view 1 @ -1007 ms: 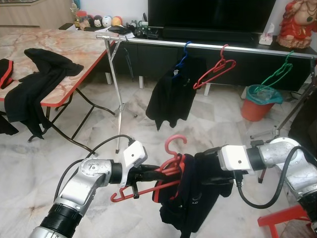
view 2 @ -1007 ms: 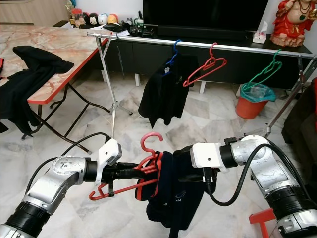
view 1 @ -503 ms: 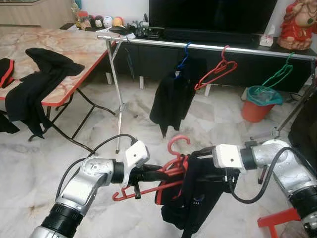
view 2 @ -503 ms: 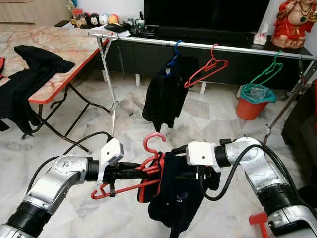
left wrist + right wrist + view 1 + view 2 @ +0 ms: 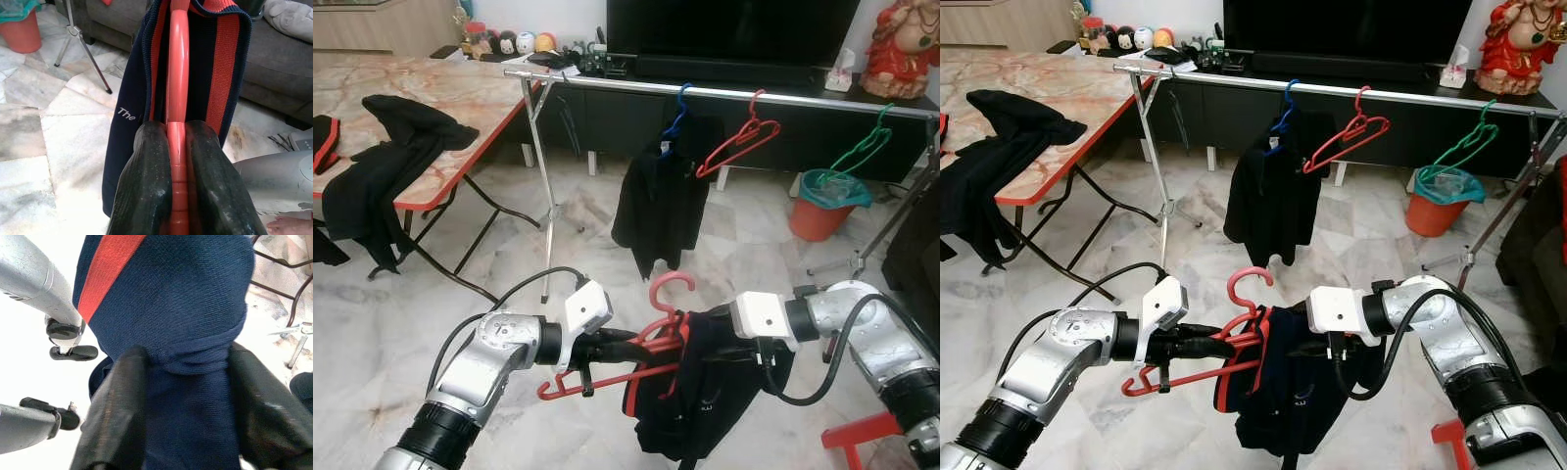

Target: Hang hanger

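Here, a living room with a pale marble floor [image 5: 391, 323]. Along the far wall, a dark TV cabinet [image 5: 636, 113] under a big black screen [image 5: 724, 29]. At the robot's left, a folding surface [image 5: 431, 93] with marble-look top and red edge, black clothes [image 5: 382, 166] heaped and hanging over its side. Across the room, a silver clothes rail [image 5: 705, 91] carrying a blue hanger with a dark garment [image 5: 661, 201], an empty red hanger [image 5: 739, 142] and a green hanger [image 5: 864, 147]. Below the green one, an orange bin [image 5: 824, 204] with teal liner. In front, held low above the floor, the red task hanger [image 5: 651, 333] with a navy garment [image 5: 705, 392] with red stripe draped on it. Left tool [image 5: 631, 345] clamped shut on the hanger's bar. Right tool [image 5: 181, 416] pinching the bunched navy cloth between its fingers [image 5: 115, 406].
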{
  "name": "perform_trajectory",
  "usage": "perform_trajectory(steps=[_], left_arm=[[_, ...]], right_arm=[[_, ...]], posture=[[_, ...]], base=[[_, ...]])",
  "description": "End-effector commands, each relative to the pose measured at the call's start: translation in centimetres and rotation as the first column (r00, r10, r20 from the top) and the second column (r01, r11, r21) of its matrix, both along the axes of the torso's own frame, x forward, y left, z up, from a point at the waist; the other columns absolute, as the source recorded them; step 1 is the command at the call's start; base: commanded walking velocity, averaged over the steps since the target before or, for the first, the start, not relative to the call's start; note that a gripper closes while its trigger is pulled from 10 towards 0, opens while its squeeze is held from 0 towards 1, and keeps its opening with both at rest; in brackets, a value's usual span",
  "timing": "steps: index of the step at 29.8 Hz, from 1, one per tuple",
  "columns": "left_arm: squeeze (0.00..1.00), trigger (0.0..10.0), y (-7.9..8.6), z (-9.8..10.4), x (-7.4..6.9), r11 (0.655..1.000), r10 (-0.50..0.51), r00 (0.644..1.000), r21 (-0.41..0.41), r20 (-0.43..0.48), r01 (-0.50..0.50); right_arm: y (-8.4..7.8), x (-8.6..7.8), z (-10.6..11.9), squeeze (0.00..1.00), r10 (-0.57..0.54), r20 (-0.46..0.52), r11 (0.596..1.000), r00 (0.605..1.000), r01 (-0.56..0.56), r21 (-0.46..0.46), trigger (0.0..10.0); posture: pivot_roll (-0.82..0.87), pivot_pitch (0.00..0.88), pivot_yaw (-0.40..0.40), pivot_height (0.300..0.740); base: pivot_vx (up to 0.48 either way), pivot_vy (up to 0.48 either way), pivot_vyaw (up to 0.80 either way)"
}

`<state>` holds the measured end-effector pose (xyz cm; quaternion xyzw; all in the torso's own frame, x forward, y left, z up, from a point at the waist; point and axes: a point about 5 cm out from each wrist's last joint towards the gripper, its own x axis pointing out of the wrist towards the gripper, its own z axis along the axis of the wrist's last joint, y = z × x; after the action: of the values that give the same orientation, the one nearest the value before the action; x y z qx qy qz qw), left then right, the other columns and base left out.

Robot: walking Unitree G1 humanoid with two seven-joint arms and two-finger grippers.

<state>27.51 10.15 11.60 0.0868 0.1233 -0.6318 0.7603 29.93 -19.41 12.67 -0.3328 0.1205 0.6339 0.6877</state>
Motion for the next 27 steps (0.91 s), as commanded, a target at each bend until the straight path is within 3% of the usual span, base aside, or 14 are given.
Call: perform_trajectory(steps=[1, 21, 22, 23, 24, 27], left_arm=[[0.0, 10.0, -0.5, 1.4, 0.3, 0.999, -0.017, 0.999, -0.03, 0.052, 0.019], [0.0, 10.0, -1.5, 2.1, 0.6, 0.998, -0.04, 0.988, -0.035, 0.146, 0.046], [0.43, 10.0, -1.5, 2.2, 0.8, 0.998, -0.032, 0.989, -0.039, 0.146, 0.038], [0.43, 10.0, -1.5, 2.3, 0.9, 0.999, -0.022, 0.989, -0.043, 0.144, 0.028], [1.0, 10.0, -1.5, 2.2, 0.9, 0.998, -0.029, 0.99, -0.046, 0.135, 0.036], [1.0, 10.0, -1.6, 2.2, 0.8, 0.997, -0.045, 0.991, -0.049, 0.126, 0.052]], right_arm=[[0.1, 0.1, 0.0, 0.0, 0.008, -0.011, 1.0, 1.0, -0.008, 0.005, 0.0], [0.5, -0.2, -0.6, 0.0, 0.02, -0.073, 1.0, 0.997, -0.018, 0.025, 0.0], [0.6, -0.2, -0.6, 0.0, 0.021, -0.074, 0.999, 0.997, -0.019, 0.027, 0.0], [0.6, -0.3, -0.6, 0.0, 0.022, -0.075, 0.999, 0.997, -0.02, 0.028, 0.0], [0.7, -0.3, -0.6, 0.0, 0.022, -0.074, 0.999, 0.997, -0.02, 0.028, 0.0], [0.8, -0.2, -0.5, 0.0, 0.021, -0.07, 0.999, 0.997, -0.018, 0.035, 0.0]], posture=[[0.02, 0.0, -0.043, 0.74], [0.02, 0.0, -0.046, 0.74], [0.02, 0.0, -0.046, 0.74], [0.02, 0.0, -0.046, 0.74], [0.02, 0.0, -0.046, 0.74], [0.02, 0.0, -0.046, 0.74]], base=[[0.0, 0.0, 0.0], [0.0, 0.0, 0.0], [0.0, 0.0, 0.0], [0.0, 0.0, 0.0], [0.0, 0.0, 0.0], [0.0, 0.0, 0.0]])
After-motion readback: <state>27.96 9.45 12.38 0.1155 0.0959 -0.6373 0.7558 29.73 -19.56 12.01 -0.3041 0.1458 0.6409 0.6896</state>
